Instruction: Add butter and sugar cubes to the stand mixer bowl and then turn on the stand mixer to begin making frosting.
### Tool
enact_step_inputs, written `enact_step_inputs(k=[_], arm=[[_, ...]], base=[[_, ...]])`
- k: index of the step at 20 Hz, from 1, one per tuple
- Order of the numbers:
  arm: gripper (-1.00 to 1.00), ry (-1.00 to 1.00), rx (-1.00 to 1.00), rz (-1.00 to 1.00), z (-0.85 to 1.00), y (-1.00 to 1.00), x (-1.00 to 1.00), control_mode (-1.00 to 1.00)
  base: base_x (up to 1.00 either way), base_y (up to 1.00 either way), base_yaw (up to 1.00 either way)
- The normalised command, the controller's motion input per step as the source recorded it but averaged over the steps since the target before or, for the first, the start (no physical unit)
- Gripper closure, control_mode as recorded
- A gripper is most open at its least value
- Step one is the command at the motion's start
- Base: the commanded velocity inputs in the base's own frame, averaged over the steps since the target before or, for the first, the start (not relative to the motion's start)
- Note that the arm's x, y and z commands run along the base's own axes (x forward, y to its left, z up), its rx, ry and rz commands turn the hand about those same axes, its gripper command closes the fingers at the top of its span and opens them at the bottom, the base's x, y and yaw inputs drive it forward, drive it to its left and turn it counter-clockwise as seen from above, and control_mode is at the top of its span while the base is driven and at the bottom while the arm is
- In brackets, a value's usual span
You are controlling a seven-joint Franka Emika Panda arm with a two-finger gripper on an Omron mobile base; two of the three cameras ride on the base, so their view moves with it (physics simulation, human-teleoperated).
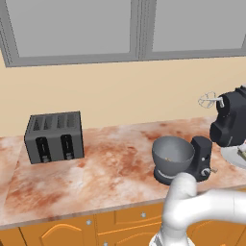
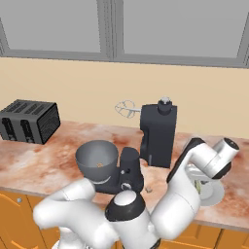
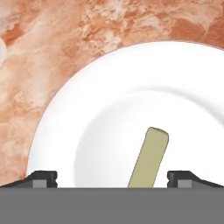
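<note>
Left base view takes in the marbled counter (image 1: pixel 96 168), the four-slot toaster (image 1: pixel 54 137) at its left, and the stand mixer (image 1: pixel 226 126) with head standing behind and to the right of the stand mixer bowl (image 1: pixel 172 154); no writing is readable anywhere. Hand view adds the white plate (image 3: pixel 87 131) and the butter (image 3: pixel 149 158) lying on it, between the widely parted fingertips of the gripper (image 3: pixel 112 178), which holds nothing.
</note>
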Motion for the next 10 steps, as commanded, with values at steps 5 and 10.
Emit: enact_step_inputs(k=[5, 10], arm=[[-1.0, 0.05, 0.0, -0.01, -0.32, -0.45, 0.04, -1.0], [-1.0, 0.03, 0.0, 0.0, -0.38, -0.26, 0.0, -1.0]], base=[[0.0, 0.0, 0.0], [0.0, 0.0, 0.0]])
